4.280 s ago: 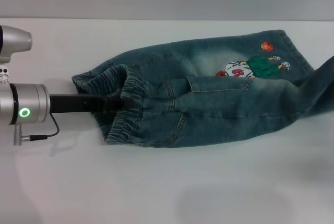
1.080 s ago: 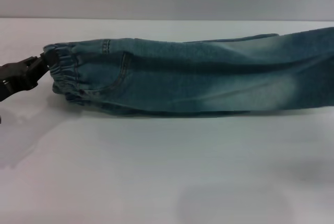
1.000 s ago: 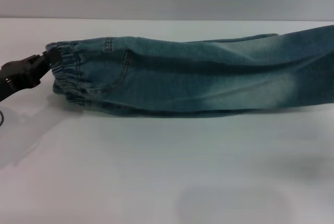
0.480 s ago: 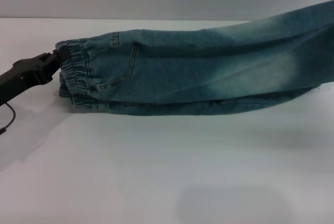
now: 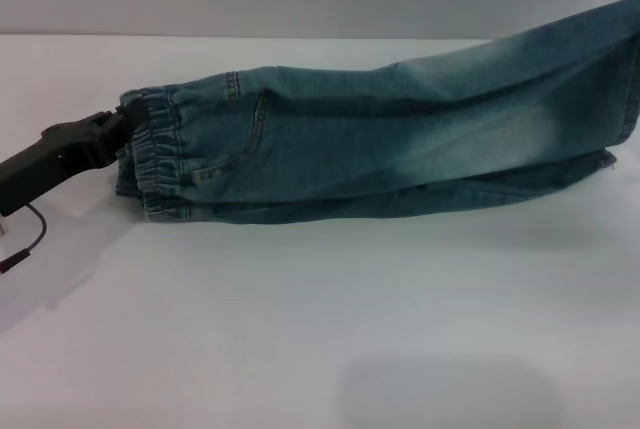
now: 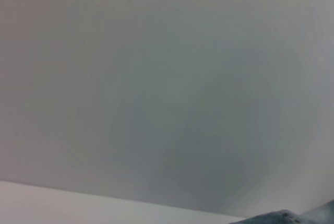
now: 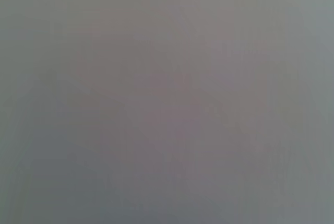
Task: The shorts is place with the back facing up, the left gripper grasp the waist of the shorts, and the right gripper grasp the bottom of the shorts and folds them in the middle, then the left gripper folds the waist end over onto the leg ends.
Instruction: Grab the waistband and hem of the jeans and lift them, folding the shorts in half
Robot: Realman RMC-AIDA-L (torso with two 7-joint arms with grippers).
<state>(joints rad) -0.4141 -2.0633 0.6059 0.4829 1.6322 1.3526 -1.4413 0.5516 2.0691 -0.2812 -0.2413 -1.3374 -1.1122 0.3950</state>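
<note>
Here the shorts (image 5: 400, 129) lie folded lengthwise along the table (image 5: 300, 329), a long band of faded blue denim running from near the table's left edge toward its right edge, in the far half. One patch pocket (image 5: 235, 144) faces the camera just beside the waist (image 5: 150, 154). That gathered elastic band forms the narrower end, closest to the left edge. The wider leg part rises off the surface toward the right edge, with a stitched hem (image 5: 628, 89) showing there and a lower layer trailing beneath it. The left gripper (image 5: 112, 127) reaches in from the left edge, its black fingers pinched on the upper corner of the waist, a thin cable (image 5: 30, 239) hanging below it. The left wrist view catches only a sliver of denim. The right gripper appears in none of the views.
</note>
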